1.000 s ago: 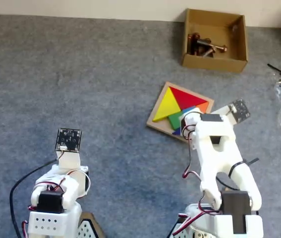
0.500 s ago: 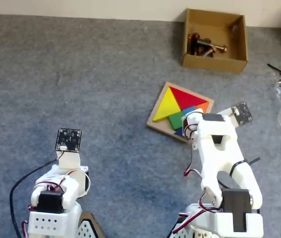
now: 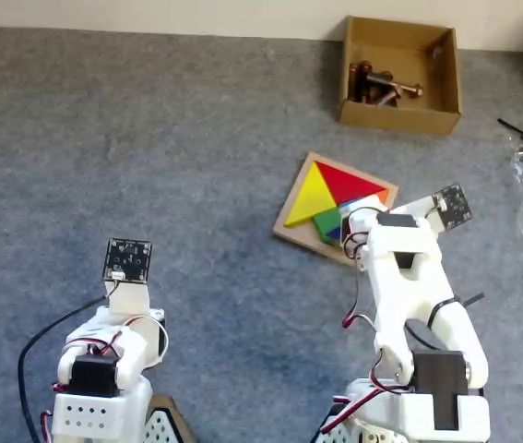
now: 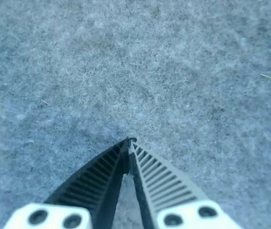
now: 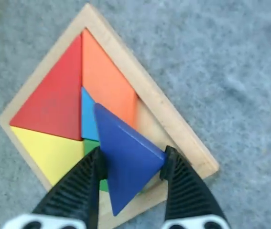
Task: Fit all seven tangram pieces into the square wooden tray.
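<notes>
Grey felt counter (image 3: 150, 138): right jaws clamp the blue triangle (image 5: 123, 143), tilted over the tray (image 5: 173, 126) at its bare gap beside the orange piece (image 5: 106, 81), probably to drop it in there, while left jaws sit pinched together, empty, well apart.

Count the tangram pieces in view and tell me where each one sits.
6. The red triangle, orange piece, yellow triangle, light blue piece and green piece lie in the tray. The right gripper holds the dark blue triangle over them. A seventh may be hidden underneath.
</notes>
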You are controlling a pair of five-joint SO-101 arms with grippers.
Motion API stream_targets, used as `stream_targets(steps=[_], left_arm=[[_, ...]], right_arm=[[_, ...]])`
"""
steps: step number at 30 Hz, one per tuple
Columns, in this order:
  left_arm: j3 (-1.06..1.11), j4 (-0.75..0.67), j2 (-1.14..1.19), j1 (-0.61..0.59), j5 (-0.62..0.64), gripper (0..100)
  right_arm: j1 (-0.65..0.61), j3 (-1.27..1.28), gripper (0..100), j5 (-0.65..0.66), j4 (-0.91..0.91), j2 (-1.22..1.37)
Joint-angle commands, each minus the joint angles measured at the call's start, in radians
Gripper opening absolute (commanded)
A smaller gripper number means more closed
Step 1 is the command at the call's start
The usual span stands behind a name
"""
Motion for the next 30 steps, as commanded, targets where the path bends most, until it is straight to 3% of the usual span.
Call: stream_targets(steps=[1,8,15,30], left_arm=[[0.019,-0.003,-0.007,0.016,0.008,1],[0.019,-0.003,-0.007,0.016,0.008,1],[0.019,-0.003,-0.007,0.016,0.008,1],[0.019,-0.003,-0.007,0.016,0.008,1]], right_arm=[[0.008,-0.005,0.7,0.005,0.024,-0.007],[-0.018,-0.004,1.2,0.063,0.031,-0.007],[-0.019,0.016,11.1,0.064,0.042,-0.007],[-0.061,0.016,11.6,0.069,0.047,-0.016]])
